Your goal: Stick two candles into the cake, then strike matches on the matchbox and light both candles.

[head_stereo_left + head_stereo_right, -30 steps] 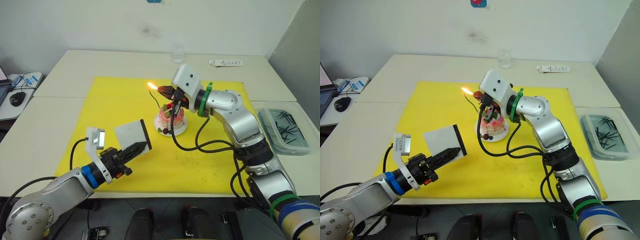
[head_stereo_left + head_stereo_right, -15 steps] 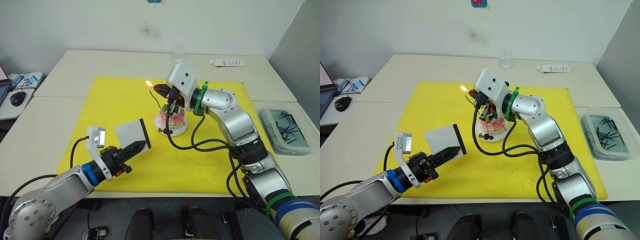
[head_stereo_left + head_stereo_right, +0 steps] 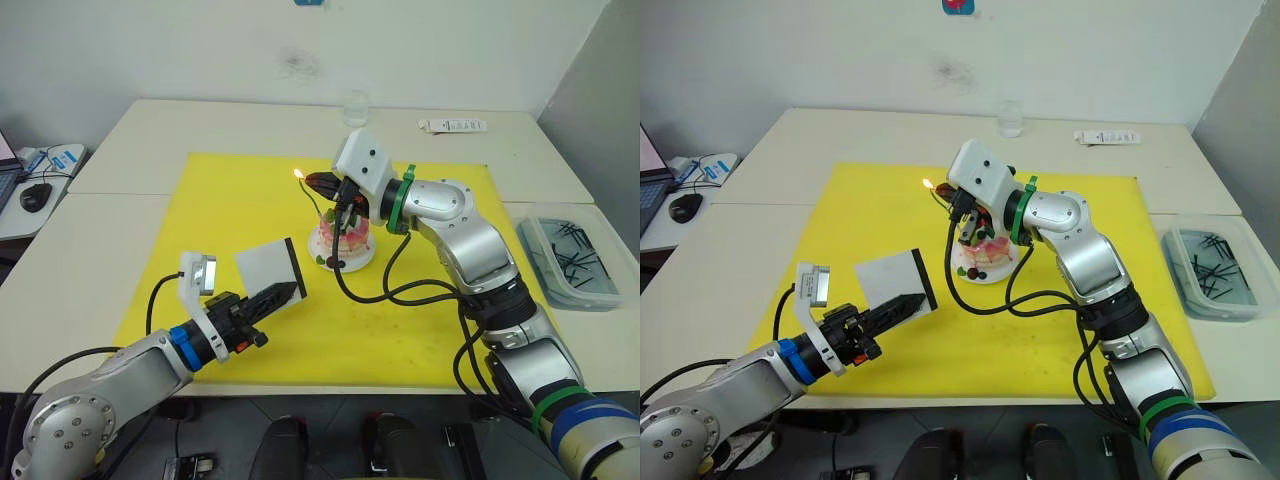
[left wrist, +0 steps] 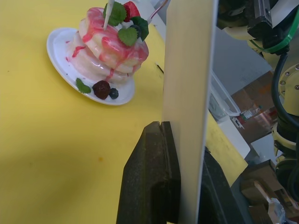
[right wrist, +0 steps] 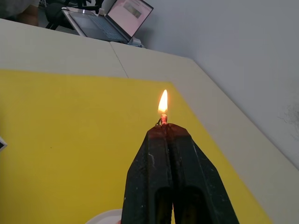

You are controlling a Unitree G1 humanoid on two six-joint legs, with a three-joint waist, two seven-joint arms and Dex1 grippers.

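The pink cake (image 3: pixel 343 238) sits on its white plate (image 4: pixel 60 51) in the middle of the yellow mat. A thin pale candle (image 4: pixel 106 16) stands in its top. Another thin candle (image 3: pixel 311 199) leans up and to the left from the cake. My right gripper (image 3: pixel 318 183) hovers just above the cake's left side, shut on a burning match (image 5: pixel 164 119). Its small flame (image 3: pixel 299 174) burns close to the leaning candle's upper end. Near the mat's front left, my left gripper (image 3: pixel 280 293) is shut on the white matchbox (image 3: pixel 268 271), held on edge with its black strip facing the cake.
A clear container (image 3: pixel 570 255) of dark sticks sits off the mat at the right. A glass (image 3: pixel 355 105) and a white remote-like bar (image 3: pixel 452 125) lie at the back. A mouse (image 3: pixel 35 195) rests on the side desk at the left.
The right gripper has carried the lit match left and slightly down toward the leaning candle's tip, and the flame has shrunk. The left gripper with the matchbox has drifted slightly right.
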